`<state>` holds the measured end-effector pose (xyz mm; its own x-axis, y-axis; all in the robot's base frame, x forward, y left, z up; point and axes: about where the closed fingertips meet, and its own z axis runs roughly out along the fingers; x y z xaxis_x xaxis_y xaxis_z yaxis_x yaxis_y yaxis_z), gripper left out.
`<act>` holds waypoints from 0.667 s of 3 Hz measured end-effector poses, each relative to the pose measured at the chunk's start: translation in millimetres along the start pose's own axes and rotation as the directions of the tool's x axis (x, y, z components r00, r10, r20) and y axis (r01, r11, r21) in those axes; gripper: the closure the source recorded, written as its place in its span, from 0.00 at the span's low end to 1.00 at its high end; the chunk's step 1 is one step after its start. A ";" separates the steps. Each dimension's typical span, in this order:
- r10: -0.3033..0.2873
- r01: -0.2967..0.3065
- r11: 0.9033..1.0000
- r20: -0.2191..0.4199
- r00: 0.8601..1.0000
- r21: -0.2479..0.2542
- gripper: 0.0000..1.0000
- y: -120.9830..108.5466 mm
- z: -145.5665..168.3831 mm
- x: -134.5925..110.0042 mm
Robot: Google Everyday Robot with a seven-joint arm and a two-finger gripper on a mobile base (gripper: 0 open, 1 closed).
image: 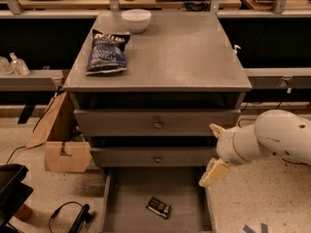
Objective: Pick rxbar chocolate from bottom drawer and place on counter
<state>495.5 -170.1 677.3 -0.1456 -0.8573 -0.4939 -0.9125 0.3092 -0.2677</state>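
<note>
The pincer (215,151), spread wide and empty, hangs by the right edge of the open bottom drawer (138,191), where the rxbar chocolate (159,207) lies untouched.

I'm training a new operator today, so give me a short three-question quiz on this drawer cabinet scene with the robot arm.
1. True or false: the rxbar chocolate lies on the counter.
2. Where is the gripper? A) over the counter; B) low in front of the cabinet, on its right side, by the right edge of the open bottom drawer; C) inside the drawer, touching the bar.
3. Which two things sit on the counter?
Key: 1 false, it lies on the bottom drawer's floor. 2 B, fingers open, holding nothing. 3 The blue chip bag and the white bowl.
</note>
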 end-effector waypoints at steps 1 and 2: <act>0.013 -0.012 0.999 0.034 0.999 -0.030 0.00 21.5 23.6 2.5; 0.022 -0.016 0.998 0.099 0.995 -0.056 0.00 54.0 90.2 1.3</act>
<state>480.5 -117.3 587.6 -0.1268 -0.8056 -0.5787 -0.9300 0.2995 -0.2131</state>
